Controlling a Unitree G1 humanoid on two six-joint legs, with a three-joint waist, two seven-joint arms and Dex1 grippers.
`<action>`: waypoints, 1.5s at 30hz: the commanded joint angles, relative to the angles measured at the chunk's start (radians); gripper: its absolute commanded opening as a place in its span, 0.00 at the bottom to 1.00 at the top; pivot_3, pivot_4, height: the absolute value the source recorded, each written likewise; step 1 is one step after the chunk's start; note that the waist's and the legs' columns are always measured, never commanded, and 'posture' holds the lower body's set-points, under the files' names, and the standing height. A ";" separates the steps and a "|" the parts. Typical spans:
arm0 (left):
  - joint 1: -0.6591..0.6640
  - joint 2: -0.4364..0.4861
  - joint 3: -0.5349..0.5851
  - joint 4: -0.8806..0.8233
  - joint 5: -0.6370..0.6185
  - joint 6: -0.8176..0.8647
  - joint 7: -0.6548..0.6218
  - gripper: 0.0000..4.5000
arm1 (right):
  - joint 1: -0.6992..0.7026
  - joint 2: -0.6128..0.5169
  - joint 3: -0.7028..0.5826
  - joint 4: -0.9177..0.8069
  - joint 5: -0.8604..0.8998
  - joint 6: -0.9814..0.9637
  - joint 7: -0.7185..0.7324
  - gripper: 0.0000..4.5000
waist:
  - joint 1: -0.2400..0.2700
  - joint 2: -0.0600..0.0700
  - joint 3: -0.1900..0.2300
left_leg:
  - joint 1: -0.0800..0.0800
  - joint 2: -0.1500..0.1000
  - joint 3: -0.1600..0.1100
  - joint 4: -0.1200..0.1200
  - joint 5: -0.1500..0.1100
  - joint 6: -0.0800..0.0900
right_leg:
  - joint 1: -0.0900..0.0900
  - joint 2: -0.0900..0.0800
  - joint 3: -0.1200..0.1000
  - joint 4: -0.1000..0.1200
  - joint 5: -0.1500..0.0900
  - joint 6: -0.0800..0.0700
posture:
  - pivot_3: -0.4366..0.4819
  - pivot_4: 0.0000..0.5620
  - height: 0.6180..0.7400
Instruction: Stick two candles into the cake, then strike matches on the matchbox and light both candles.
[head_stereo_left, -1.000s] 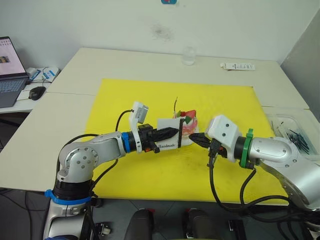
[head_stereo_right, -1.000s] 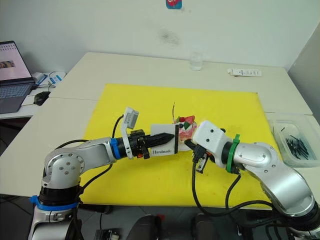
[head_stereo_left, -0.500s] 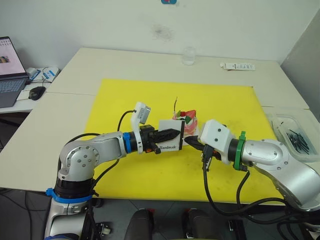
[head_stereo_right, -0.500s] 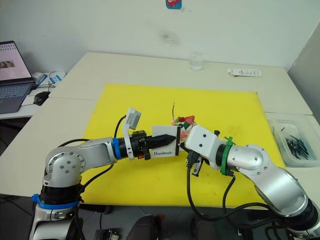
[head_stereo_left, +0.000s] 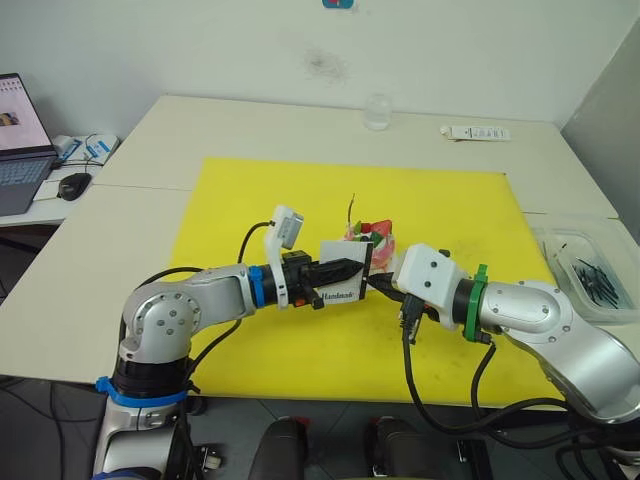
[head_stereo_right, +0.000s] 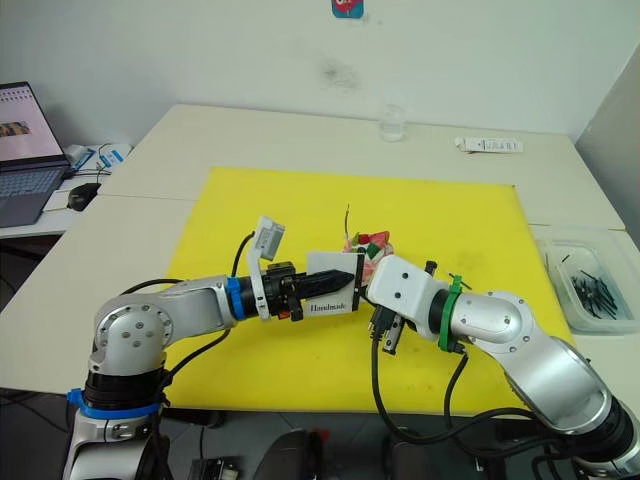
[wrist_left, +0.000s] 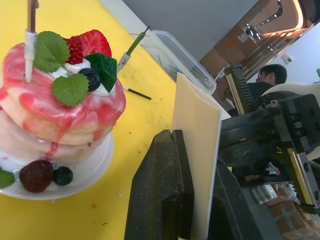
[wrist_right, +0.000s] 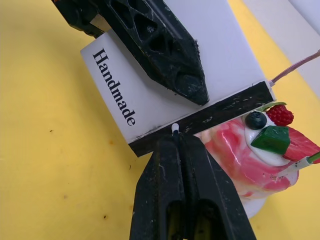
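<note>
The left gripper (head_stereo_right: 340, 279) is clamped on the matchbox (wrist_right: 165, 85), holding it on edge above the yellow mat (head_stereo_left: 300, 200), with one finger (wrist_right: 165, 50) laid flat across the printed white face. The black strip (wrist_right: 200, 122) of the matchbox runs along the edge turned toward the cake (wrist_left: 55, 115).

The right gripper (wrist_right: 176, 131) has its two fingers pressed together on a match (wrist_right: 175, 128). Only the pale head of the match protrudes (the shaft is hidden between the fingers), and it touches the black strip nearer its lower end.

The cake stands on its small white plate (wrist_left: 95, 167) on the mat, just beyond the matchbox. One candle (wrist_left: 31, 30) stands upright in the pink top. A second candle (wrist_left: 131, 47) leans out at an angle beside the strawberry (wrist_left: 87, 44); its tip appears greenish, though the detail is too fine to confirm. No flame is visible on either candle.

A short dark stick (wrist_left: 137, 93) lies on the mat past the cake. A clear bin (head_stereo_left: 585, 270) of dark sticks sits at the robot's right, off the mat. A person (wrist_left: 267, 80) is visible in the background of the left wrist view.
</note>
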 joint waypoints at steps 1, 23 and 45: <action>-0.007 -0.018 0.006 -0.039 -0.056 0.006 -0.007 0.00 | -0.012 0.006 0.029 0.017 -0.037 -0.031 -0.004 0.01 | 0.000 0.000 0.000 | 0.000 0.000 0.000 0.000 0.000 0.000 | 0.000 0.000 0.000 0.000 0.000 0.000 | 0.48 0.27 0.89; -0.302 0.123 0.166 0.111 -0.241 -0.010 0.053 0.00 | 0.047 -0.016 0.059 0.055 -0.108 -0.106 0.096 0.01 | -0.014 0.002 0.000 | 0.004 0.000 -0.001 -0.001 0.000 0.000 | 0.003 0.001 -0.002 0.000 -0.001 0.002 | 0.48 0.27 0.89; 0.072 0.173 0.054 0.005 -0.064 -0.041 -0.148 0.00 | 0.066 0.030 -0.138 -0.019 0.007 0.012 0.061 0.01 | 0.001 0.002 0.000 | 0.003 0.000 -0.001 -0.001 0.000 0.000 | 0.003 -0.001 -0.002 0.000 -0.002 -0.003 | 0.48 0.27 0.89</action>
